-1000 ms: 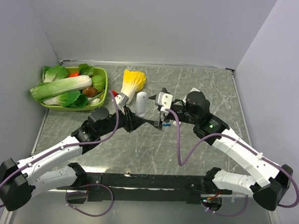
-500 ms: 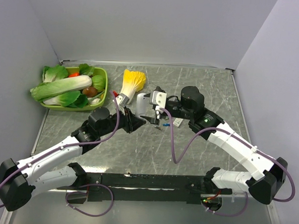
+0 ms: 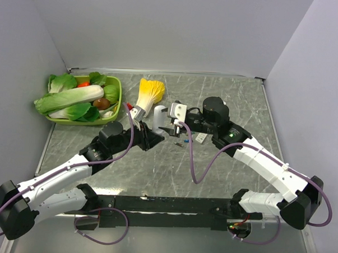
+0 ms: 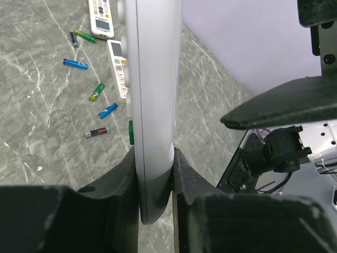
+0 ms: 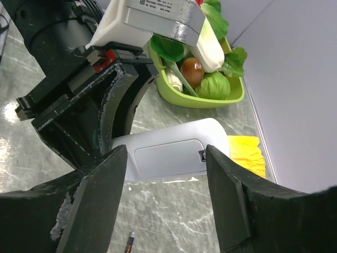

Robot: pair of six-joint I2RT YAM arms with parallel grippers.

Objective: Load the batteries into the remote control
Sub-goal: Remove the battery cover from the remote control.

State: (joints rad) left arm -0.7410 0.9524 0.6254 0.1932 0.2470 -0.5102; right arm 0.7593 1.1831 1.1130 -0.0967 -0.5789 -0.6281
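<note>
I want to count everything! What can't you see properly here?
- Long white plastic remote: right wrist view shows its back only; cover hides the inside.
- Small white remote: left wrist view, cut by top edge.
- Tiny coloured batteries: top view, too small to count.

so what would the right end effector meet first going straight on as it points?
Probably the white remote clamped in the left end effector: its back panel sits dead ahead. Depth unclear.
</note>
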